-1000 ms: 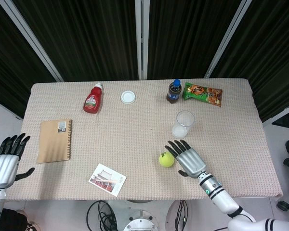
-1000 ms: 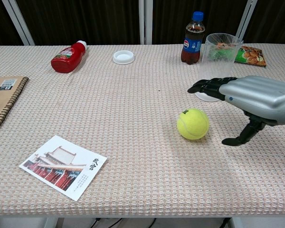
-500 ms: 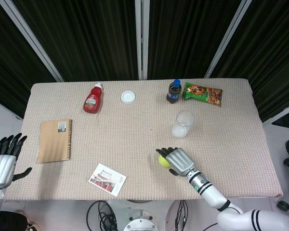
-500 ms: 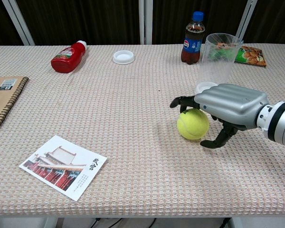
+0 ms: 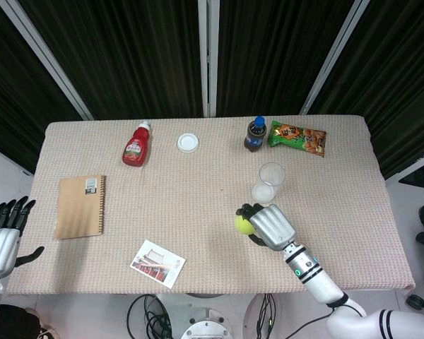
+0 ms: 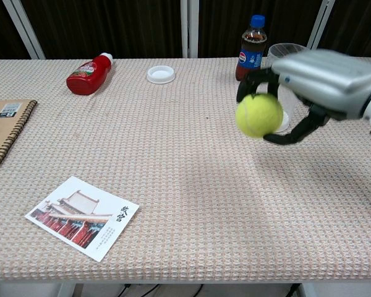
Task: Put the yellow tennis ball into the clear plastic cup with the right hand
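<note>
Lifted clear of the counter [image 6: 173,204] now, the yellow tennis ball [image 6: 258,114] sits gripped in my right hand [image 6: 324,77], where half a second ago it rested on the cloth. Just beyond my hand stands the clear plastic cup [image 5: 271,181], so carrying over its mouth comes next.

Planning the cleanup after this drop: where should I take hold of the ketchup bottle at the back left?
Probably across its red body, coming from above. The ketchup bottle lies on its side on the table, white cap pointing toward the far edge, so the broad middle faces up with open cloth on both long sides for the fingers. The cap end looks narrower and likelier to slip.
</note>
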You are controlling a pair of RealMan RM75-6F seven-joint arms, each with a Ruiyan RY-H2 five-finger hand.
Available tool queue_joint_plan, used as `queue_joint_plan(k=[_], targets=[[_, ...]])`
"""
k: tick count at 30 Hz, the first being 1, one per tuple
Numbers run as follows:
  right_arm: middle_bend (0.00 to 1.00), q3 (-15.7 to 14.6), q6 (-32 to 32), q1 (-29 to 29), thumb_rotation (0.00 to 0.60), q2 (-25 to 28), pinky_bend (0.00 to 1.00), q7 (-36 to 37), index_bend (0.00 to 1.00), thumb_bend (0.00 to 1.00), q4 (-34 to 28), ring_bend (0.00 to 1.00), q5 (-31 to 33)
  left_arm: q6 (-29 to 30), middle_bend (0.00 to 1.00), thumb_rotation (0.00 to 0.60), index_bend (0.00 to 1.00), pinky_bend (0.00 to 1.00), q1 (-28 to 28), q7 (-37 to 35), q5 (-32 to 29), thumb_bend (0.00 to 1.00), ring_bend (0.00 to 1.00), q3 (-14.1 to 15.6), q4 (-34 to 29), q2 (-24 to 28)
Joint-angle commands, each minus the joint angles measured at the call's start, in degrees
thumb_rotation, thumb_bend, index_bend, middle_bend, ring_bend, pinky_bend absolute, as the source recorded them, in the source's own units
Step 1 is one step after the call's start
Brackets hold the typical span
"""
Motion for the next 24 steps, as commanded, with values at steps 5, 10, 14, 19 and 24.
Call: queue_joint_plan(k=[5, 10, 14, 19, 24], targets=[[0.57, 6.8, 11.1, -2.7, 0.6, 9.0, 0.8, 4.1, 0.61, 0.44, -6.1, 0.61, -3.8, -0.4, 0.0, 0.6, 0.04, 0.0, -0.3, 0.6, 0.0, 0.15, 0.0, -0.1, 0.3, -0.4], [0.57, 10.0, 9.8, -2.0, 0.6, 10.3, 0.8, 2.1, 0.61, 0.44, -4.2, 0.61, 3.7, -1.5, 0.0, 0.6, 0.04, 0.0, -0.6, 0.8, 0.1, 0.15, 0.0, 0.4, -0.1, -0.1], [0.56, 10.8, 6.7, -0.3, 0.6, 9.3, 0.8, 1.0, 0.61, 0.44, 0.3, 0.61, 9.3, -1.9, 0.0, 0.6, 0.04, 0.0, -0.7, 0.8, -0.1, 0.15, 0.0, 0.5, 0.0, 0.0], [0.54, 10.3, 3.9, 1.5, 0.6, 7.1, 0.78, 1.4, 0.6, 0.47, 4.7, 0.6, 12.3, -3.3, 0.0, 0.6, 0.04, 0.0, -0.9, -0.3, -1.3, 0.15, 0.0, 0.4, 0.9, -0.2], [0.53, 10.0, 2.3, 3.0, 0.6, 5.2, 0.77, 2.5, 0.59, 0.47, 7.2, 0.6, 13.4, -4.0, 0.0, 0.6, 0.04, 0.0, -1.2, -1.7, -1.8, 0.15, 0.0, 0.1, 2.0, -0.4]])
